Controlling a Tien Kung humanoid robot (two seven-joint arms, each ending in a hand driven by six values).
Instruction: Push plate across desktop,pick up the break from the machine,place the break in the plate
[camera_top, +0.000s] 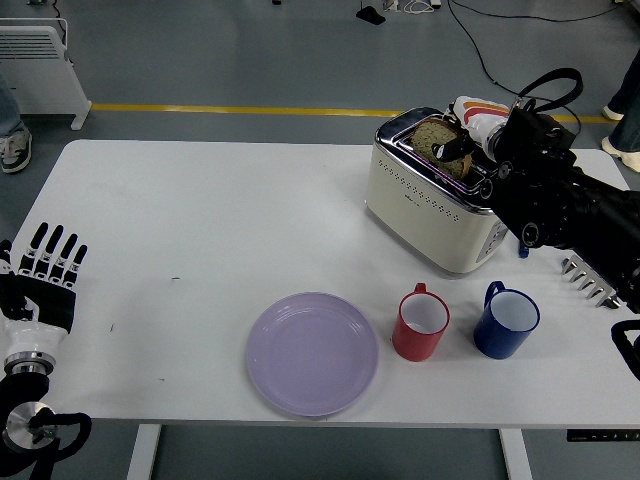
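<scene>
my right hand (470, 140) pinching bread slice (436, 138) atop toaster (437, 198) | risk: thin grip slips, slice drops back into slot

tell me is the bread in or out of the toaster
In. The bread sits low in the toaster slot, with the right hand at it.

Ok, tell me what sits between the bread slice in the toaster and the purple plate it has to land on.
Nothing visible blocks that path. The brown bread slice stands in the cream toaster, with the right hand at it. The round purple plate lies across bare white table. The red mug stands just right of the plate, beside the route.
</scene>
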